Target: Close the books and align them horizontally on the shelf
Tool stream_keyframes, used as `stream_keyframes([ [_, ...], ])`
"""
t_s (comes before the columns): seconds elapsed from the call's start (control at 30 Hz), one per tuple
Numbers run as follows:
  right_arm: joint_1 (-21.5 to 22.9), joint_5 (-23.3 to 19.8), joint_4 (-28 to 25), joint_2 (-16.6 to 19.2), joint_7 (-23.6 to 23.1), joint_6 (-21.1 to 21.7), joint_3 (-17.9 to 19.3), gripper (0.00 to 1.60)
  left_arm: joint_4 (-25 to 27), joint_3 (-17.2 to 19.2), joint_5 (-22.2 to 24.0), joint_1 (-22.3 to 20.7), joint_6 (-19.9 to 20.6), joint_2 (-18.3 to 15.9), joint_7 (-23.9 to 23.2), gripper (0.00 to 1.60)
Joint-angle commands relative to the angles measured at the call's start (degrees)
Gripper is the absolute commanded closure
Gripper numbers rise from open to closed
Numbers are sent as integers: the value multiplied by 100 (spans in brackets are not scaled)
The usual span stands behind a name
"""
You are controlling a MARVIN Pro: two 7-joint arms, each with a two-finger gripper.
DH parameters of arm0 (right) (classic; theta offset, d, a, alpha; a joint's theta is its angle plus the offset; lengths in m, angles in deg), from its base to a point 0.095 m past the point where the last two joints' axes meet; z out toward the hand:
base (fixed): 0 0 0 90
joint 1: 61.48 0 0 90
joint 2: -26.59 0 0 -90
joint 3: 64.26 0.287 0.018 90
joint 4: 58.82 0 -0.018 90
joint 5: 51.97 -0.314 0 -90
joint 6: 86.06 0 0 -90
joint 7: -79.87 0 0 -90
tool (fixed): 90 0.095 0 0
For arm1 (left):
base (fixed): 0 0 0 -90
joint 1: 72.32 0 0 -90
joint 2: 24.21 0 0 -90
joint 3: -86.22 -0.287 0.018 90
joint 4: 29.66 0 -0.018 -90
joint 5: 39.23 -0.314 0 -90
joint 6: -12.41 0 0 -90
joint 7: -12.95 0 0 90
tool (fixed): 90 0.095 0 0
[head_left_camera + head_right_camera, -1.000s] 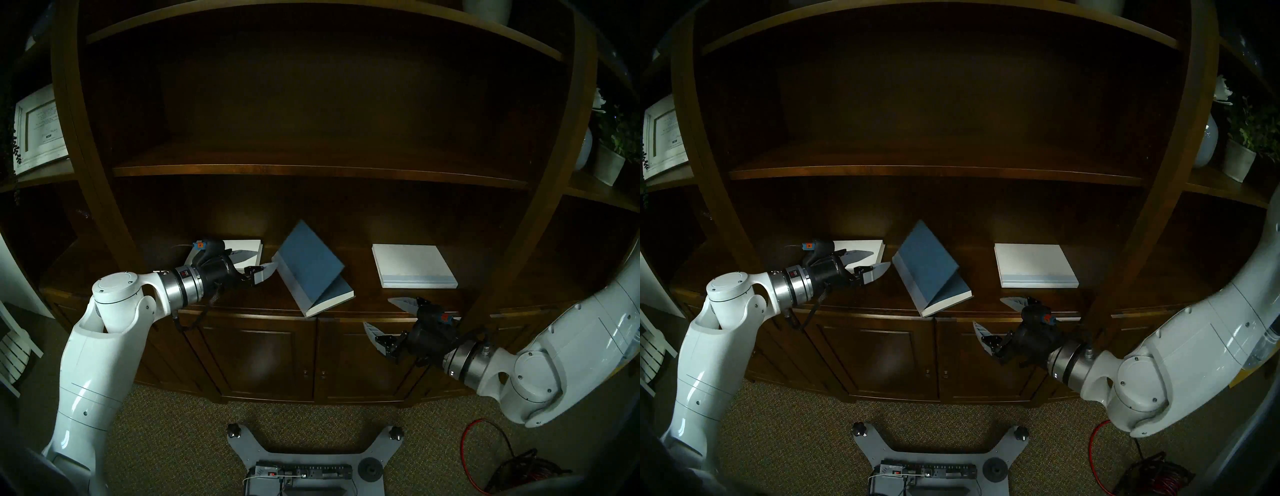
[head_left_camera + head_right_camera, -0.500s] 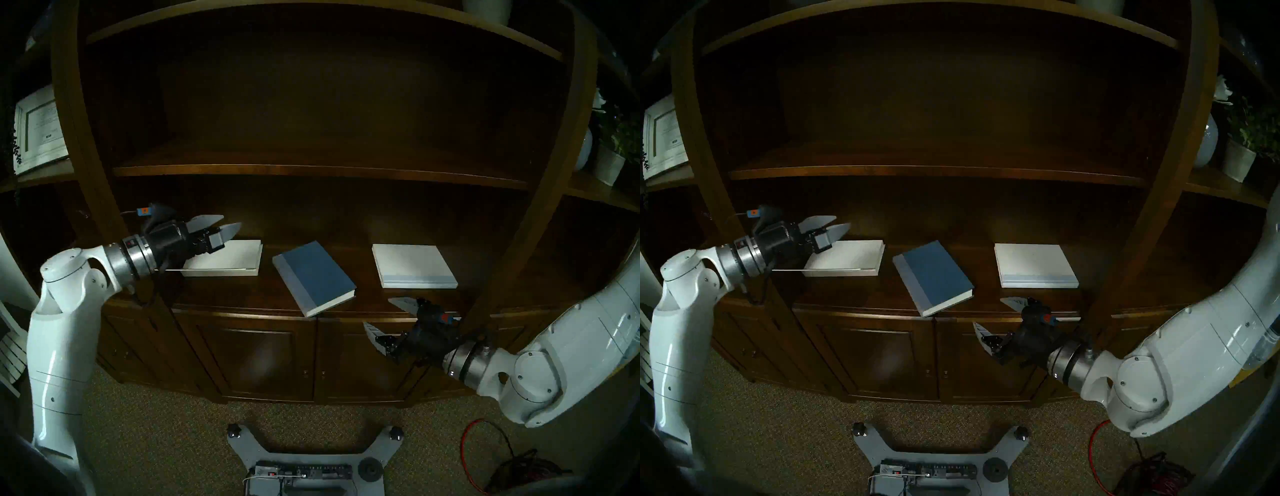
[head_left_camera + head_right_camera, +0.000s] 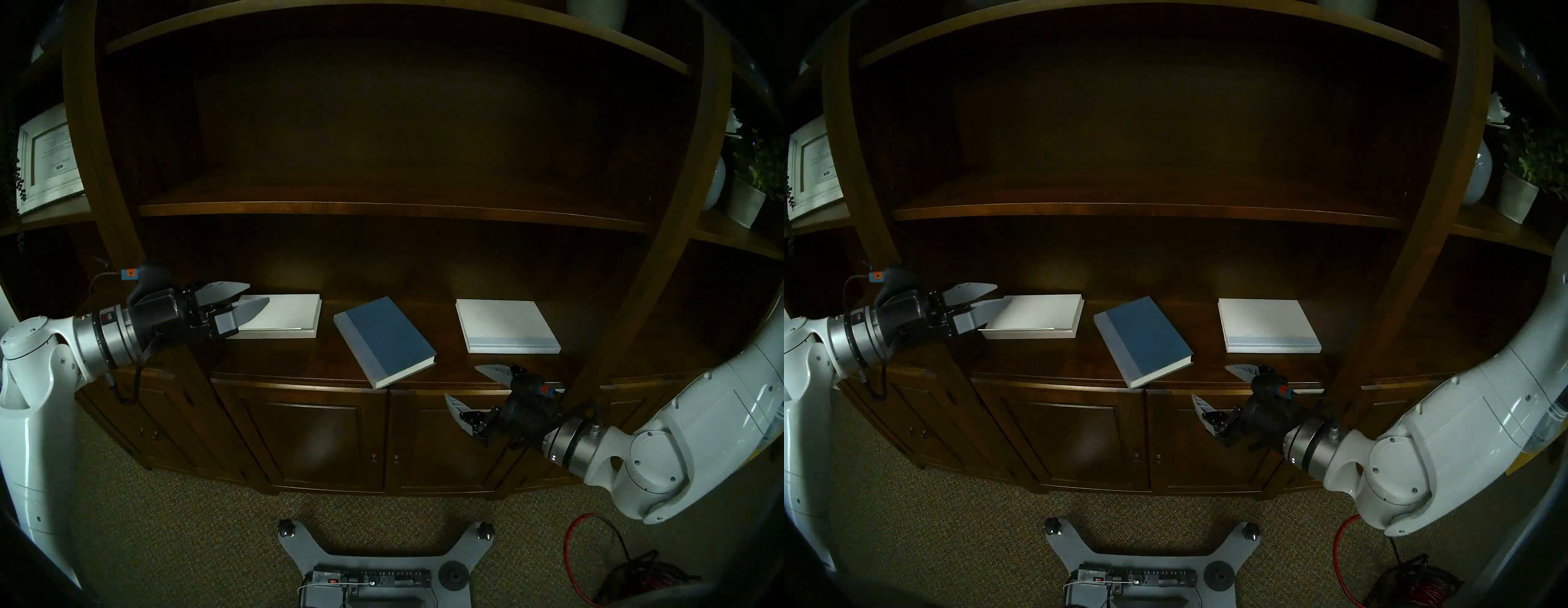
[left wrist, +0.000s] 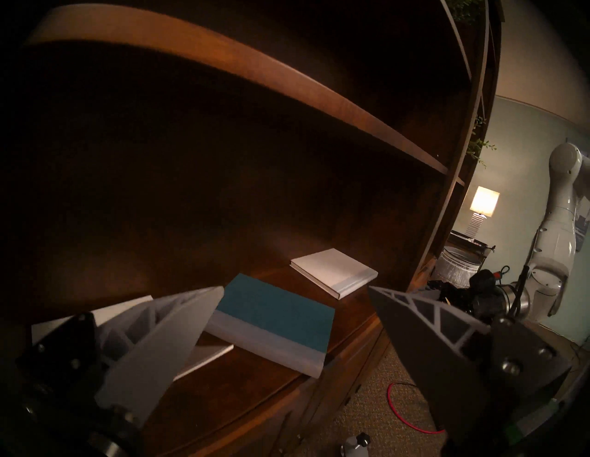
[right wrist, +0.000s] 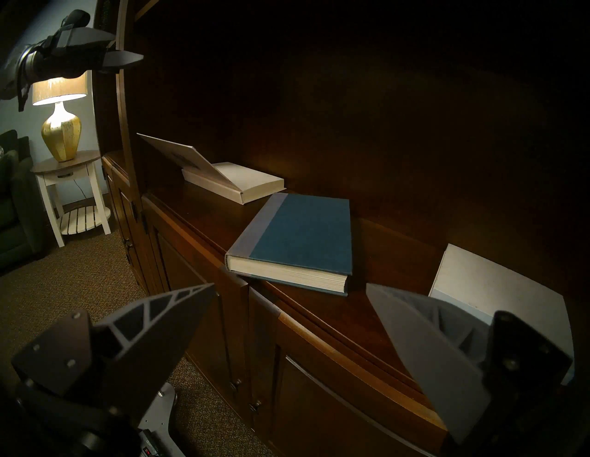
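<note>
With its jaws spread, the left gripper (image 3: 250,298) is best brought under the raised cover of the left white book (image 5: 223,178) on the shelf (image 3: 297,361), then swung gently shut.

My head cameras look down on the shelf (image 3: 297,361) from twelve o'clock — both wrist cameras view it close, sharing the blue book (image 4: 271,319).

Three books (image 3: 385,339) in row on shelf (image 3: 297,361); middle one skewed.
</note>
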Motion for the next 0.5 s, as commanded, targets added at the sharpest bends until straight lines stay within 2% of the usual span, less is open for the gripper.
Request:
stream_keyframes([
  [0.0, 70, 7, 10, -7, 3, -19, 55, 0, 46, 223, -314, 692, -332, 321, -335, 0],
  [0.17, 72, 7, 10, -7, 3, -19, 55, 0, -82, 101, -463, 740, -570, 396, -291, 0],
  [0.47, 72, 7, 10, -8, 3, -20, 54, 0, -455, -442, -832, 370, -807, 516, 87, 0],
])
